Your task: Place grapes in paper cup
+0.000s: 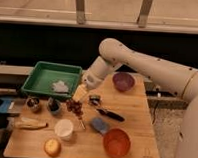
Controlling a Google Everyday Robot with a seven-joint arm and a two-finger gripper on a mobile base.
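Camera view: grapes (74,107) under claw (79,95).

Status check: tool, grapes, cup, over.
Tool low over table, just above grapes. Paper cup upright, empty, just beyond grapes. Nothing between them.

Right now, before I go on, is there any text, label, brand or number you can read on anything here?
None readable.
paper cup: plain white sides, no print visible.
grapes: hanging under the gripper, no tag.
green tray: no label visible.
Small dark mark at the table's near right corner: too blurred to read.
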